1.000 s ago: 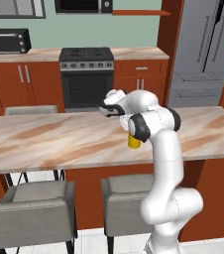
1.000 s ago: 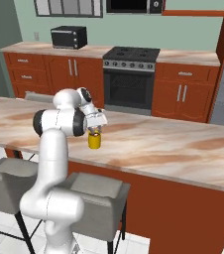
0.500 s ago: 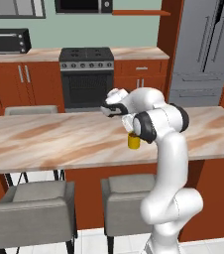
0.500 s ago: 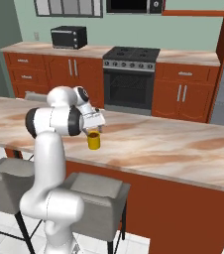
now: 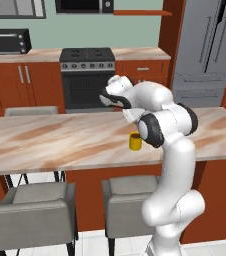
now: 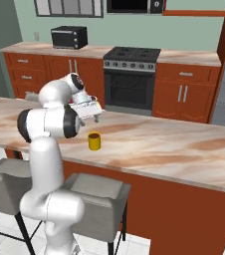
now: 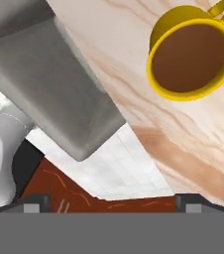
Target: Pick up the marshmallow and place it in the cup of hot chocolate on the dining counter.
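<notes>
The yellow cup of hot chocolate (image 5: 135, 141) (image 6: 94, 141) stands on the marble dining counter (image 5: 60, 140) (image 6: 174, 144), near its front edge. My gripper (image 6: 95, 117) hangs just above and behind the cup. In the hand view the cup (image 7: 191, 52) sits at the upper right with a plain dark brown inside. The gripper (image 7: 113, 202) is open there, its two dark tips far apart at the bottom with nothing between them. The marshmallow is out of view.
Grey stools (image 5: 32, 210) (image 6: 92, 191) stand along the counter's near side, and one seat (image 7: 49, 74) lies under the hand view. Behind the counter are the black stove (image 5: 87, 75), a microwave (image 6: 68, 37) and a steel fridge (image 5: 207, 50).
The arm's elbow has swung outward, to the right in the left base view. The hand has risen up and away from the cup, and the cup has not moved.
</notes>
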You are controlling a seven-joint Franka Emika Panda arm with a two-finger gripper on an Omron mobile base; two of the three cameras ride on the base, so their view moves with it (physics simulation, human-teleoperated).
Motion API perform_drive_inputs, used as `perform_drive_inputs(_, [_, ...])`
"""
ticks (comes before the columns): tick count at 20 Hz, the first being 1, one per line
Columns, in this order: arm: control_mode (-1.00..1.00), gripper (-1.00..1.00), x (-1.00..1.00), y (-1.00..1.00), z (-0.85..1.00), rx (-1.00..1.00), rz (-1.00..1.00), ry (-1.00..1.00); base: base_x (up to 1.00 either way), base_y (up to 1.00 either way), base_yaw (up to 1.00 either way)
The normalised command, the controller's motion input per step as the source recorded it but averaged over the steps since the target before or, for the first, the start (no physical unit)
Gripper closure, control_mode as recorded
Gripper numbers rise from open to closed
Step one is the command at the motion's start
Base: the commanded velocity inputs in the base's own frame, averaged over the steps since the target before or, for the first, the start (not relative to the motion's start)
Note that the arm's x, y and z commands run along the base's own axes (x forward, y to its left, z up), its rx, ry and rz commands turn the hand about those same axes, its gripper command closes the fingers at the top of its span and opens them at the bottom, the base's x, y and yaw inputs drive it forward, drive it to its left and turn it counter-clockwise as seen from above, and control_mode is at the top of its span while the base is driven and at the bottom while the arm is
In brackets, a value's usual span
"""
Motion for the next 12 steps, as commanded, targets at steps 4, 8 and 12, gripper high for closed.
perform_drive_inputs(4, [-1.0,-1.0,-1.0,0.03,0.84,0.18,-0.08,-0.49,0.0,0.0,0.0])
perform_drive_inputs(8, [-1.0,-1.0,-0.98,0.11,0.49,0.33,-0.06,-0.82,0.0,0.0,0.0])
perform_drive_inputs(12, [-1.0,-1.0,-0.93,0.11,0.45,0.21,-0.07,-0.89,0.0,0.0,0.0])
